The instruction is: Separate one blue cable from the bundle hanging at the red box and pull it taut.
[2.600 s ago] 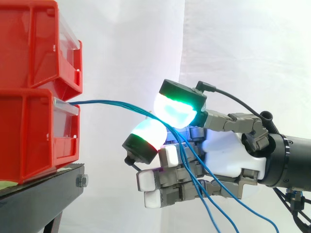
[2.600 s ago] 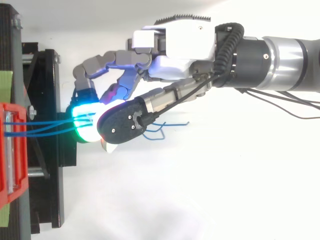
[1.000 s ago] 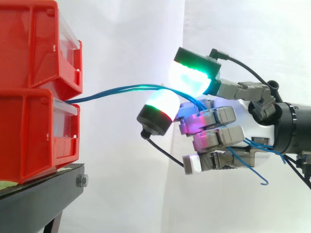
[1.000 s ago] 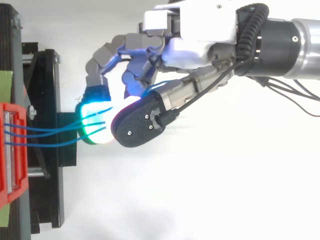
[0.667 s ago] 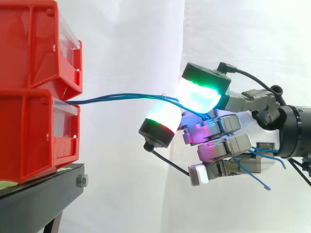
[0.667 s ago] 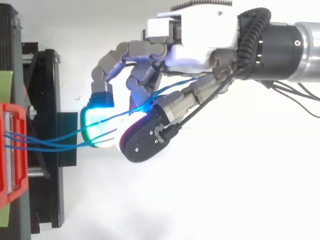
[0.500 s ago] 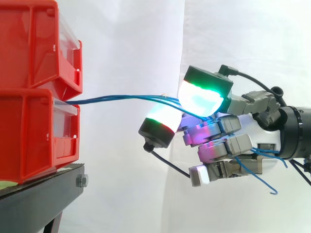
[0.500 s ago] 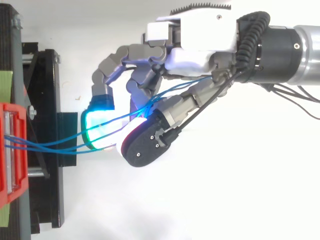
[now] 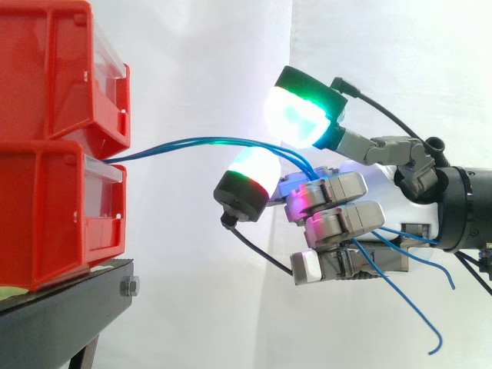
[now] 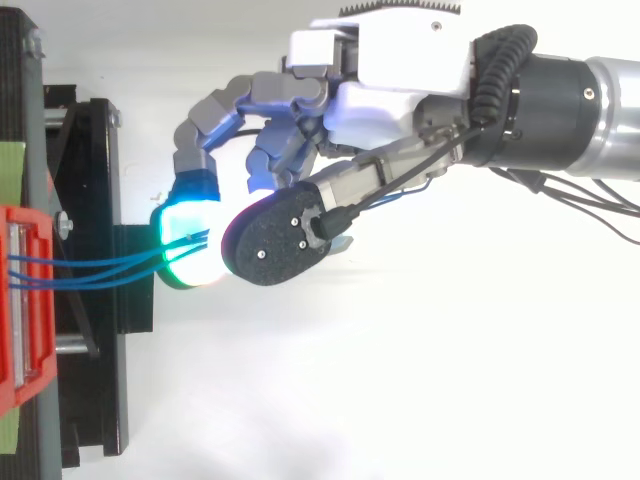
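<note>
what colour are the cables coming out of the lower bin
Blue. The cables show best in the side view, arcing from bin to hand.

- Grey-and-white robot hand extends level from the black-and-silver wrist behind it.
- Its lower fingers curl inward round thin blue cables.
- Glowing green-white fingertip pads stand forward of the palm, apart.

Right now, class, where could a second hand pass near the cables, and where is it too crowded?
Free: the gap under the blue cables, between the lower red bin and the hand, above the black stand. Crowded: inside the hand's curled fingers, where the cables run through.
</note>
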Available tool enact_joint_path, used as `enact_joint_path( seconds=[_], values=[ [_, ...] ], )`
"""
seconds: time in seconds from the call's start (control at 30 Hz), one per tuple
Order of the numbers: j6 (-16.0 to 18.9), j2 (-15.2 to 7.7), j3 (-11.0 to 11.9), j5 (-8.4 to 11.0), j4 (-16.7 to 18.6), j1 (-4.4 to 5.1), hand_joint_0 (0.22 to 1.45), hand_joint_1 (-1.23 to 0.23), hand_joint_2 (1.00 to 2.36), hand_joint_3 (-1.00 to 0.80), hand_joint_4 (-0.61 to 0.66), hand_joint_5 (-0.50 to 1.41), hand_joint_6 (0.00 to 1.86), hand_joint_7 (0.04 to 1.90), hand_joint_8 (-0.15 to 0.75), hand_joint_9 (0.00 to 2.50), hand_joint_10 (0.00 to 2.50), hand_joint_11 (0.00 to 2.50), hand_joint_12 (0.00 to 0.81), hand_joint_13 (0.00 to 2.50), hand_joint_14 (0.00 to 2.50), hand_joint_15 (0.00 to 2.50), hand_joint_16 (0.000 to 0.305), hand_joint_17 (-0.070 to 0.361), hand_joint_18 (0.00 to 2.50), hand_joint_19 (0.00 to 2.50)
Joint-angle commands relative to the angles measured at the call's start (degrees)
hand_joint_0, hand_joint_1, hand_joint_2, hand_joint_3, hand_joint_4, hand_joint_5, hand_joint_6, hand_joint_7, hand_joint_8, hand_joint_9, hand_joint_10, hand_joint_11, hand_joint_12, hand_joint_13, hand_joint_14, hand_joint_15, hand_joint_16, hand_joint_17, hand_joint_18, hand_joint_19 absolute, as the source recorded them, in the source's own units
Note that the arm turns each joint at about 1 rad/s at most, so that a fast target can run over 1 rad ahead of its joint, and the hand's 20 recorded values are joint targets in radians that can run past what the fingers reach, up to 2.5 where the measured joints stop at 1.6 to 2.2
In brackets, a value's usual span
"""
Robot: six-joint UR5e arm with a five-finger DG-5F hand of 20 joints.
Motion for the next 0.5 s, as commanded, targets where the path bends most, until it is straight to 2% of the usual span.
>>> enact_joint_path(
  seconds=[0.0, 0.23, 0.47],
  values=[
    [-0.2, 0.0, 0.0, 0.08, 0.2, 0.04, 0.65, -0.63, 1.01, -0.42, 0.15, -0.19, 0.84, 1.03, 0.300, 1.00, 0.77, 1.59, 0.354, 1.20, 0.41, 1.72, 0.044, 0.100, 0.96, 0.72],
    [-0.2, 0.0, 0.0, 0.08, 0.2, 0.04, 0.65, -0.74, 1.02, -0.25, 0.12, -0.19, 0.85, 1.09, 0.292, 1.00, 0.75, 1.61, 0.358, 1.19, 0.40, 1.73, 0.045, 0.101, 0.95, 0.74],
    [-0.2, 0.0, 0.0, -0.10, 0.2, 0.04, 0.71, -0.88, 1.02, -0.24, 0.09, -0.20, 0.87, 1.08, 0.284, 0.97, 0.72, 1.64, 0.363, 1.17, 0.36, 1.74, 0.046, 0.104, 0.94, 0.75]
  ],
)
